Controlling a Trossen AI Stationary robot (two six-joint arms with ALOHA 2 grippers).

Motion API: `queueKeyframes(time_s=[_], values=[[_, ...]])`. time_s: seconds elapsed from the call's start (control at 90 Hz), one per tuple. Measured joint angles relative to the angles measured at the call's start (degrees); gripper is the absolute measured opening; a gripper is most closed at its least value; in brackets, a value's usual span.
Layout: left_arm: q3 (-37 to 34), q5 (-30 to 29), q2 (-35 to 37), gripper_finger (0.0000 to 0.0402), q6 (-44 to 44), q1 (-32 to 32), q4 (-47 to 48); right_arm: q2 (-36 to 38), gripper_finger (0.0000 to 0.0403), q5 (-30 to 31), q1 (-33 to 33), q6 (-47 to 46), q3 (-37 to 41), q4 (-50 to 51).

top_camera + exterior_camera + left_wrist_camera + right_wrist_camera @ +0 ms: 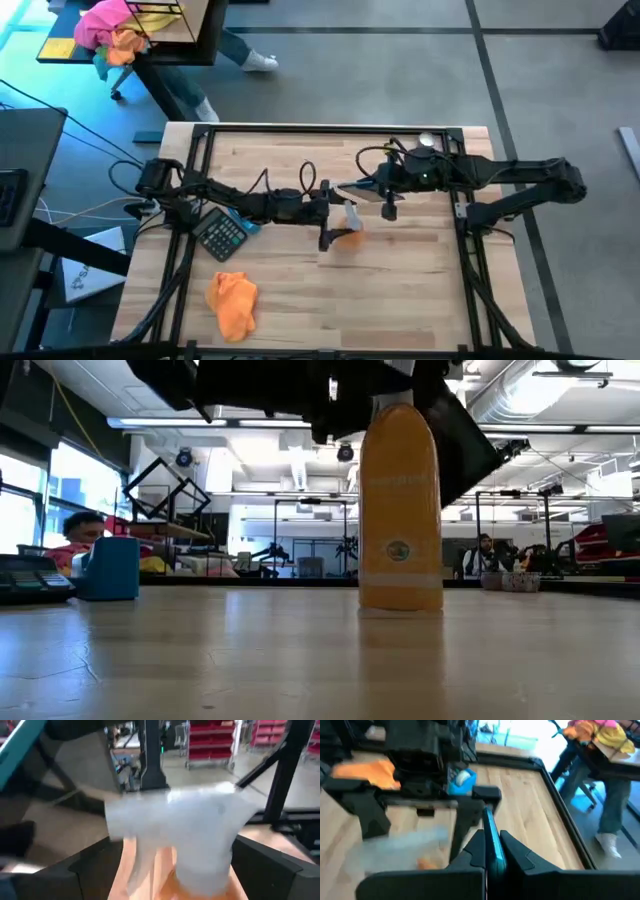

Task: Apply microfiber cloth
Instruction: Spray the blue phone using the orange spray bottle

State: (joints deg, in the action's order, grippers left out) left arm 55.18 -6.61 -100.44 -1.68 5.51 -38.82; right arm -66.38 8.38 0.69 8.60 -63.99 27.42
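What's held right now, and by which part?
Right gripper pinches a thin teal-edged flat object by its edge. Left gripper straddles the spray bottle at its neck; grip unclear.

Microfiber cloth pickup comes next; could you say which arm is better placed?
Probably left: the microfiber cloth lies on that arm's side, while the right gripper is shut on a thin slab.

Both dark arms reach toward the middle of the high view, the left gripper with fingers spread either side of a spray bottle head, the right gripper clamped on a thin teal-edged flat object.
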Motion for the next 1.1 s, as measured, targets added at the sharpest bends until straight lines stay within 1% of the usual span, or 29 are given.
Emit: queueKeyframes(time_s=[0.1,0.2,0.256,0.356,0.467,0.522,0.578,0.656,0.7,0.789,0.867,1.022,1.1], values=[[0.0,-0.06,0.05,0.033,1.62,0.2,1.83,2.96,0.0,0.83,0.02,-0.65,0.0,2.05],[0.0,-0.42,2.06,0.033,1.31,0.72,5.01,5.65,0.0,-1.41,-0.02,-1.64,0.0,6.19],[-0.04,-1.98,4.3,0.033,0.06,1.1,7.73,6.97,0.0,-2.35,-0.4,-2.99,0.0,9.04],[0.0,-7.61,9.9,0.033,-2.06,2.16,15.28,8.64,0.0,-4.36,-2.18,-5.36,0.0,13.7],[-0.04,-14.38,14.24,0.033,-2.68,3.47,22.96,8.51,0.0,-8.74,-5.74,-7.0,0.0,13.81],[-0.04,-17.62,15.33,0.033,-2.7,3.81,23.61,7.81,0.0,-8.8,-7.47,-7.77,0.0,13.62],[-0.04,-21.52,15.58,0.033,-2.75,3.96,22.73,6.72,0.0,-6.95,-8.83,-8.46,0.0,13.47],[-0.03,-27.63,14.93,0.033,-3.08,3.4,21.79,4.79,0.0,-4.92,-10.16,-8.36,0.0,11.73],[-0.04,-29.57,14.27,0.033,-3.01,2.82,21.67,3.74,0.0,-4.56,-10.82,-8.11,0.0,10.05],[-0.04,-29.45,13.0,0.033,-1.74,1.54,20.51,2.11,0.0,-4.0,-11.57,-7.15,0.0,7.39],[-0.04,-28.44,12.22,0.033,-0.87,0.91,20.05,1.54,0.0,-3.83,-11.77,-6.87,0.0,7.55],[-0.11,-28.67,13.31,0.033,-3.39,0.95,20.86,2.64,0.0,-3.25,-11.74,-7.55,0.0,8.94],[-0.04,-25.43,15.0,0.033,-3.98,1.03,21.49,3.99,0.0,-3.24,-11.74,-8.55,0.0,10.53]])
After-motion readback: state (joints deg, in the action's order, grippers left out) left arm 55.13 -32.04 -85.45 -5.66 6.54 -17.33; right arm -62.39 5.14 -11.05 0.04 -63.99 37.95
